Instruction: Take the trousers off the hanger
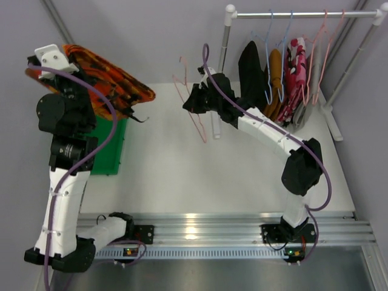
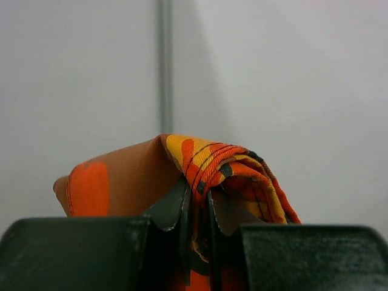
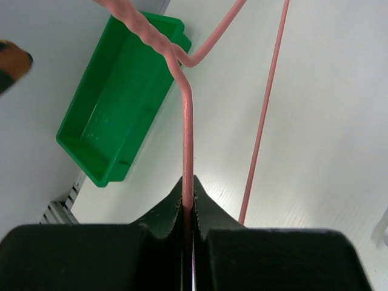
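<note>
My left gripper (image 2: 197,197) is shut on the orange trousers with dark pattern (image 2: 212,167), holding them raised at the far left over the green bin; they also show in the top view (image 1: 109,76). My right gripper (image 3: 188,197) is shut on a bare pink wire hanger (image 3: 187,121), held in the air above the table's middle (image 1: 193,106). The black trousers (image 1: 250,70), the mustard-brown trousers (image 1: 274,76) and the red-pink floral trousers (image 1: 295,70) hang on hangers on the rail at the back right.
A green bin (image 1: 112,145) stands at the left below the orange trousers, also seen in the right wrist view (image 3: 115,103). A white clothes rail (image 1: 303,13) on white legs stands at the back right. The white table (image 1: 194,176) lies below both arms.
</note>
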Available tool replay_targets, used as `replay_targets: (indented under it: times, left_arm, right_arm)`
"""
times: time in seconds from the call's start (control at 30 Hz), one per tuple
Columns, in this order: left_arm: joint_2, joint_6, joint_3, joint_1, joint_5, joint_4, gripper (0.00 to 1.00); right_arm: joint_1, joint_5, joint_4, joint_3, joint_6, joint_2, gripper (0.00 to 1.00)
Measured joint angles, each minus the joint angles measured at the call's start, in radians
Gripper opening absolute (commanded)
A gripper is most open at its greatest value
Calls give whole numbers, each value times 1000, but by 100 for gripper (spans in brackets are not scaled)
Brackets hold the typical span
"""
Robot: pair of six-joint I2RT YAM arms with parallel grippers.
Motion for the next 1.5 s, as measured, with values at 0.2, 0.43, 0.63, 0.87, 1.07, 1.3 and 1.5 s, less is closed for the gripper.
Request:
replay_targets:
  times: [0.2,0.43,0.63,0.87,1.07,1.3,1.5]
  left_arm:
    - [-227,163,-310,154,-100,156,0]
    - [-482,381,-678,228,-145,382,0]
    - [-653,499,-937,289,-188,498,0]
    - [-754,562,-1117,314,-195,554,0]
    - [-720,605,-1224,315,-168,634,0]
    - [-476,598,-1276,336,-35,787,0]
    - [-120,486,-1210,477,164,907,0]
  right_arm:
    - [8,-28,-8,-6,-25,-26,0]
    - [16,-60,-11,-9,-50,-110,0]
    - [18,-80,-18,-11,-67,-147,0]
    - [19,-90,-56,-11,-83,-148,0]
    - [20,-90,-77,-11,-86,-148,0]
    - [20,-90,-82,-11,-86,-146,0]
    - [19,-99,-81,-11,-86,-142,0]
